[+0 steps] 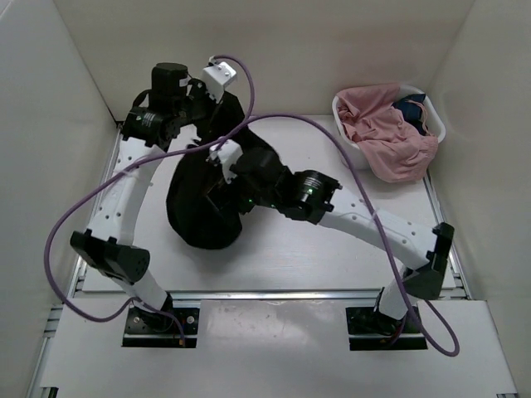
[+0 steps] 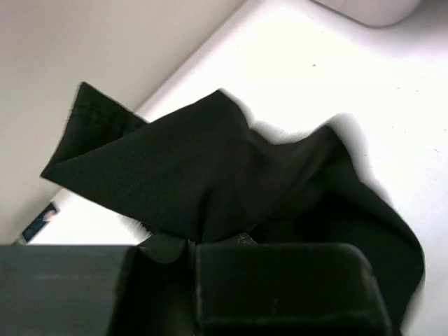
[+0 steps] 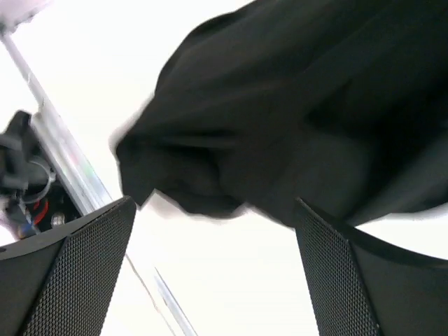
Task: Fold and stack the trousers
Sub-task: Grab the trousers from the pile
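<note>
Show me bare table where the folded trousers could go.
Free: the table strip between the trousers and the near edge; the patch between the right arm and the basket. Crowded: centre-left, where the left arm and right arm cross the trousers.

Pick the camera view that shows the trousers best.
Top external: the trousers show as one crumpled black heap on the table, partly hidden. Left wrist shows only a raised fold at the left gripper. Right wrist shows a blurred edge beyond the open right gripper.
</note>
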### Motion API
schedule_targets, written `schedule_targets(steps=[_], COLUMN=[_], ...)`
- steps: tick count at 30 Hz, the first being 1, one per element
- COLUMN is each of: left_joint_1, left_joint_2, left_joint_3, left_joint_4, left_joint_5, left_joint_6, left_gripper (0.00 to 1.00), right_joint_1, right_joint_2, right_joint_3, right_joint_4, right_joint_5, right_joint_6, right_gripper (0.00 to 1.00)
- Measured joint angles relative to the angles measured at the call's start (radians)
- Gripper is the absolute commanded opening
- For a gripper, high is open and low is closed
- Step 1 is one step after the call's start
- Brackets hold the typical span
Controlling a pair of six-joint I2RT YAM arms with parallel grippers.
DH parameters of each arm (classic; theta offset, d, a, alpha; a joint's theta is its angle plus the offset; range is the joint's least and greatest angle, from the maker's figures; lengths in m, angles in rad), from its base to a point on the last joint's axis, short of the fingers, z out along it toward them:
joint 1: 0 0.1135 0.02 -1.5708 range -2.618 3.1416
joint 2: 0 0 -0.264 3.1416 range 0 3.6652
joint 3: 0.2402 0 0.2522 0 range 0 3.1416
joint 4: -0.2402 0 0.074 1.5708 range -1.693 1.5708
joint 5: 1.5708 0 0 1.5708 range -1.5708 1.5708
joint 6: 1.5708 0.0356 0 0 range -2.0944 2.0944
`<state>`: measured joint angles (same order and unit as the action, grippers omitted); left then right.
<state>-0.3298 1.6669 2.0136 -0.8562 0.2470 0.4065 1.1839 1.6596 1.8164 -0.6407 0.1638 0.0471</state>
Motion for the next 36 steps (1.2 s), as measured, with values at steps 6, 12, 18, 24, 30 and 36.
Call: schedule_targets(steps=[6, 12, 18, 24, 30, 36], left_joint_1=[-0.012, -0.082, -0.143, -0.314, -0.354, -0.216], left_joint_2=[-0.096, -0.155, -0.154, -0.130, -0.141, -0.305], left_joint_3=[-0.014, -0.128, -0.247, -0.306, -0.400, -0.794], left_joint_4=[-0.044, -0.073, -0.142, -0.217, -0.230, -0.138], left_joint_5=[0.005, 0.082, 0.228, 0.287, 0.151, -0.099], left_joint_6=[0.050, 0.068, 0.082, 0.154, 0.181, 0.142], left_gripper=[0.14, 0.14, 0.38, 0.97, 1.00, 1.00], right_joint_1=[-0.100, -0.333, -0.376, -0.407, -0.412, -0.453], right_joint_2=[-0.256, -0.524, -0.613, -0.663, -0.587, -0.370], right_joint_3=[-0.390, -0.652, -0.663, -0.713, -0.754, -0.772], right_joint_4=[0.132, 0.170, 0.152, 0.074, 0.028, 0.010], right_joint_5=[0.084, 0.198, 0.299, 0.411, 0.422, 0.303], right_joint_6=[0.129, 0.336, 0.439, 0.533, 0.595, 0.637], right_gripper=[0.99, 0.99, 0.99, 0.99, 0.99, 0.99])
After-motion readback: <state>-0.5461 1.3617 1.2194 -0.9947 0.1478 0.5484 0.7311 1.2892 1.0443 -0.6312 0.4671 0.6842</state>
